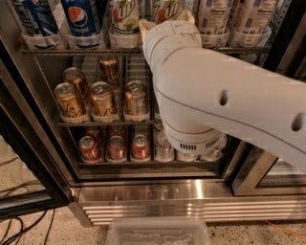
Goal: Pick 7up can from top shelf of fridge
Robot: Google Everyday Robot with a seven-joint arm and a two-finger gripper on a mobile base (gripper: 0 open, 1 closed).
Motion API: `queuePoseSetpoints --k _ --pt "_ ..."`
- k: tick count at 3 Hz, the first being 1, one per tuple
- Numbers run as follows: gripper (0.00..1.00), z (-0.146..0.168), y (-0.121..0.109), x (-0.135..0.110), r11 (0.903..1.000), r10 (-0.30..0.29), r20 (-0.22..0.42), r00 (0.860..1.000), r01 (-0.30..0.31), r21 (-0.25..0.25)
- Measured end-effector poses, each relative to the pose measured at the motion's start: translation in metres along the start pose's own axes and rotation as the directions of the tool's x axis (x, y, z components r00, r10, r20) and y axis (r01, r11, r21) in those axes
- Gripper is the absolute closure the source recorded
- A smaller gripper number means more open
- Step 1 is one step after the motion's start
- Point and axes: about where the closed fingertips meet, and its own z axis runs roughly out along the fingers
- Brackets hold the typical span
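Two white 7up cans stand on the top shelf (71, 50) of the fridge (143, 194): one at the left (125, 19), one (168, 7) right behind the arm's end. My big white arm (215, 95) reaches up into the open fridge. My gripper (166, 21) is at the top shelf, right in front of the second 7up can and mostly hidden by the wrist. Only beige tips show on either side of the wrist.
Blue Pepsi cans (80, 16) stand left of the 7up cans, white-labelled cans (213, 16) right. Gold cans (103, 98) fill the middle rack, red cans (109, 147) the lower one. A black door frame (28, 158) is at left. A clear plastic bin (158, 232) lies on the floor.
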Motion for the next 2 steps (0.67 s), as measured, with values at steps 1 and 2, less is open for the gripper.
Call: queuePoseSetpoints --k 1,2 --pt "0.4 0.008 -0.0028 0.006 0.9997 -0.01 -0.016 1.0 0.011 0.021" --pt "0.4 0.0107 -0.0061 0.0099 0.9991 -0.016 -0.026 1.0 0.017 0.04"
